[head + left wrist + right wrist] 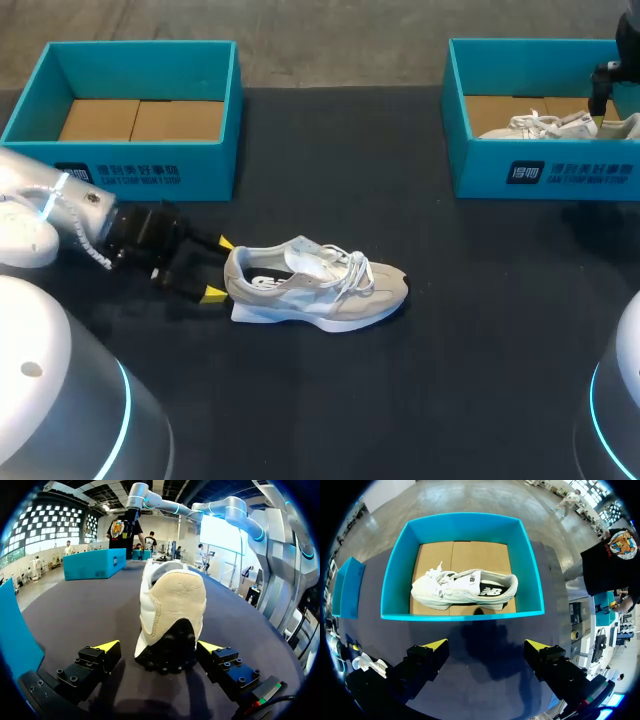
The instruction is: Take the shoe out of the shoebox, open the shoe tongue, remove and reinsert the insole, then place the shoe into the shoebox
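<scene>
Left shoebox [140, 172]: cardboard floor showing. Right shoebox [395, 570]: holds one white shoe [465, 590], standing on its sole. Beige shoe [315, 285] stands upright on tabletop [420, 400], heel between the spread fingers of the left hand [220, 268], gaps either side. Right hand [487, 647] hangs open above the right shoebox.

The dark bench [330, 410] is carrying three things. The left shoebox [140, 172], teal and open-topped, is sitting at its far left corner, and the right shoebox [545, 172], also teal, is sitting at its far right. Nearer than both, left of the middle, a beige shoe [315, 288] is standing on its sole, toe pointing right.
</scene>
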Tool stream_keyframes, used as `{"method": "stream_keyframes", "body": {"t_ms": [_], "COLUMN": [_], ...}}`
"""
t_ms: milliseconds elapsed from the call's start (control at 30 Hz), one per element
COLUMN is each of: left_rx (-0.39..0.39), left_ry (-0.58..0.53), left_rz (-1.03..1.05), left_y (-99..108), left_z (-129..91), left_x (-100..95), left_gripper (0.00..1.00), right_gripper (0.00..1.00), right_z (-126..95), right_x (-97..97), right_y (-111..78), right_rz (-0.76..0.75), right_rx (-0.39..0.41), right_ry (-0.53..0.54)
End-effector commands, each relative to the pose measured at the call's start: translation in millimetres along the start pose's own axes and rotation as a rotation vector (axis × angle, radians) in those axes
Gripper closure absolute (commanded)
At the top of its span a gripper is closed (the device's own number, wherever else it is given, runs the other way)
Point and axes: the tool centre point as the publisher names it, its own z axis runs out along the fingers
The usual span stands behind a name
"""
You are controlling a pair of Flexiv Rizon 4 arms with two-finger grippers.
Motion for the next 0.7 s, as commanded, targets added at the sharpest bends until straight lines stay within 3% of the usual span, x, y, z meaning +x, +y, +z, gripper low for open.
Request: {"method": "stream_keyframes", "body": {"t_ms": [33,367,700], "left_rx": [-0.002,0.03,0.044], "left_ry": [-0.026,-0.061,-0.058], "left_rz": [-0.012,-0.02,0.007], "left_y": [-1.2,-3.2,-8.2], "left_z": [3.6,15.9,28.7], "left_x": [12.4,22.1,17.6], "left_gripper": [0.0,0.0,0.0], "right_gripper": [0.0,0.0,0.0], "right_z": [0.0,0.0,0.0], "right_x": [0.2,0.2,0.2], "right_y": [-0.3,-0.3,-0.3], "right_rz": [0.001,0.001,0.001], "right_rx": [-0.001,-0.001,-0.001], "right_ry": [0.001,0.001,0.001]}}
